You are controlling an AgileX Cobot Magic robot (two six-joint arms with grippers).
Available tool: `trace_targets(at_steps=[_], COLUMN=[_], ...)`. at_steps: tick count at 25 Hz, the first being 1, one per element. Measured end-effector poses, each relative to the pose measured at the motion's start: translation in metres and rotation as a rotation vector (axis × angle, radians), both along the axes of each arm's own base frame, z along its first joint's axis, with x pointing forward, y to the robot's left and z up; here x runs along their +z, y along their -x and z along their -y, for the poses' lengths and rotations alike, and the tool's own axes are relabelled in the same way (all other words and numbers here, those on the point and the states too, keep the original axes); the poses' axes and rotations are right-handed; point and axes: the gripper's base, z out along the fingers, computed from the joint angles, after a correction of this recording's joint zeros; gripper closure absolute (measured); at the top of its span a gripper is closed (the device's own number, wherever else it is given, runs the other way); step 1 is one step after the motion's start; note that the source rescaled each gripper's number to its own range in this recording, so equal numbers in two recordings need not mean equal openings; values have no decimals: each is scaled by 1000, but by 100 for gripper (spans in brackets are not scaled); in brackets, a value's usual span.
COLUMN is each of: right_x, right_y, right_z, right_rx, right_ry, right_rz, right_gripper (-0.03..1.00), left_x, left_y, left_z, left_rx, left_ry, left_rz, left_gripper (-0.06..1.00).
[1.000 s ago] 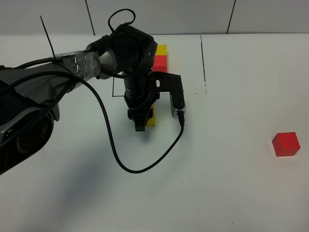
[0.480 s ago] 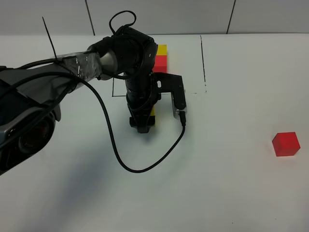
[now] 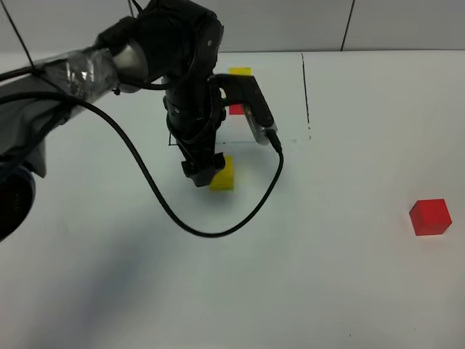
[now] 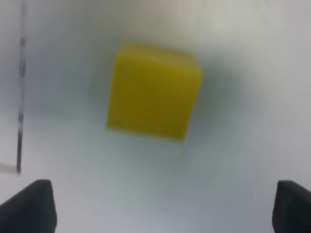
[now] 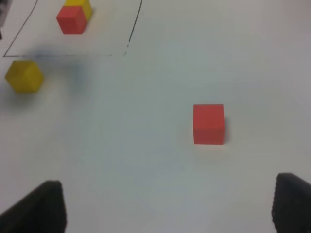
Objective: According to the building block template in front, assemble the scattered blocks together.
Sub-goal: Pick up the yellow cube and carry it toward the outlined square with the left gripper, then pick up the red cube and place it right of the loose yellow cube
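The loose yellow cube (image 3: 223, 175) lies on the white table just in front of the outlined area, and it shows in the upper middle of the left wrist view (image 4: 153, 97). My left gripper (image 3: 200, 173) hovers beside and above it, open and empty, with both fingertips (image 4: 30, 208) wide apart. The loose red cube (image 3: 430, 217) sits far to the right, also in the right wrist view (image 5: 208, 124). My right gripper (image 5: 165, 208) is open and empty, well short of it. The template's red cube (image 5: 71, 19) and yellow cube (image 5: 80, 7) sit inside the thin black outline (image 5: 136, 19); in the exterior view the arm partly hides them (image 3: 240, 71).
A black cable (image 3: 182, 225) loops from the left arm across the table in front of the yellow cube. A silver-ended camera body (image 3: 256, 120) sticks out from the left wrist. The outline's right line (image 3: 306, 91) runs toward the back wall.
My left arm has risen and swung back to the left. The yellow cube, earlier mostly hidden under the gripper, now lies uncovered on the table in about the same spot.
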Motion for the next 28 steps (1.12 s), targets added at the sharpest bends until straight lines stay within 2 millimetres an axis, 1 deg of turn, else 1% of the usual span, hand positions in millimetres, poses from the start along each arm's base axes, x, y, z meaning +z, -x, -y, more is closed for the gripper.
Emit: trace_targets(at_steps=[2, 4, 7, 9, 12, 14, 17, 18, 20, 21, 24, 27, 28], right_x=[0, 0, 0, 0, 0, 0, 0, 0, 0, 0, 0, 0, 0], right_y=[0, 0, 0, 0, 0, 0, 0, 0, 0, 0, 0, 0, 0], right_z=[0, 0, 0, 0, 0, 0, 0, 0, 0, 0, 0, 0, 0], right_rx=[0, 0, 0, 0, 0, 0, 0, 0, 0, 0, 0, 0, 0], right_ry=[0, 0, 0, 0, 0, 0, 0, 0, 0, 0, 0, 0, 0], right_rz=[0, 0, 0, 0, 0, 0, 0, 0, 0, 0, 0, 0, 0], right_gripper=[21, 21, 21, 21, 21, 21, 21, 21, 21, 21, 21, 21, 21], left_x=[18, 36, 64, 82, 101, 109, 126, 128, 141, 144, 161, 169, 169], left_y=[-2, -6, -12, -12, -3, 6, 28, 36, 59, 70, 115, 155, 167], left_z=[-10, -24, -54, -75, -110, -134, -169, -179, -195, -200, -208, -213, -214], left_rx=[93, 190, 340, 434, 540, 608, 724, 773, 861, 898, 947, 1004, 1027], left_ry=[28, 57, 115, 158, 196, 219, 266, 277, 318, 332, 377, 417, 421], left_rz=[37, 73, 118, 137, 152, 168, 244, 262, 321, 341, 402, 440, 444], left_gripper=[5, 7, 10, 11, 13, 13, 13, 13, 14, 14, 14, 15, 15])
